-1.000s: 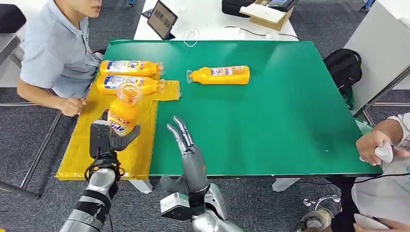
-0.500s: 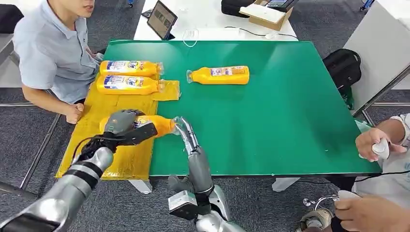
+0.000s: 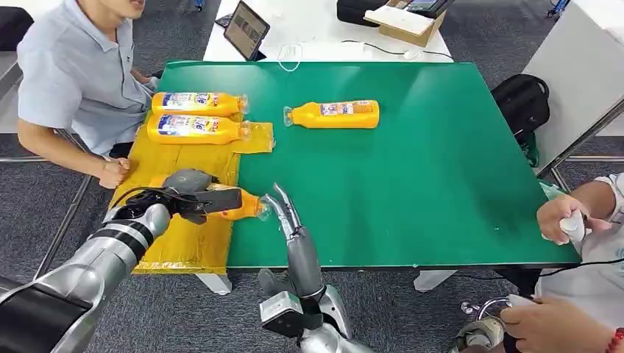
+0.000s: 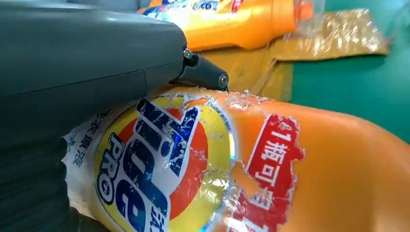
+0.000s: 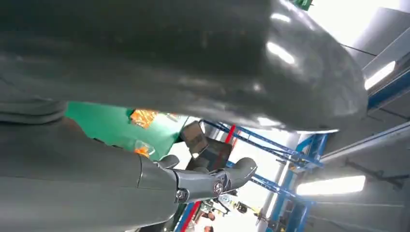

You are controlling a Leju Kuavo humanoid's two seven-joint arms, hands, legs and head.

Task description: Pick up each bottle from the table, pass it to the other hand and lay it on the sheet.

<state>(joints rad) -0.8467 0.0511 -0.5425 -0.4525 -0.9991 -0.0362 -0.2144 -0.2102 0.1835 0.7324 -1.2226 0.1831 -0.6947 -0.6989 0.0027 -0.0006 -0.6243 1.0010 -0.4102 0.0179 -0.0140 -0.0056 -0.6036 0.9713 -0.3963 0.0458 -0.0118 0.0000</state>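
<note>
At lower left the left hand [image 3: 193, 193], gripping the bottle [image 3: 237, 207], had tipped it flat and lowered it over the yellow sheet [image 3: 176, 246], right hand [image 3: 288, 218] empty with fingers extended, so release looked near.

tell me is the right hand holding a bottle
No, the right hand stands open with straight fingers beside the cap of the orange detergent bottle, which the left hand grips.
</note>
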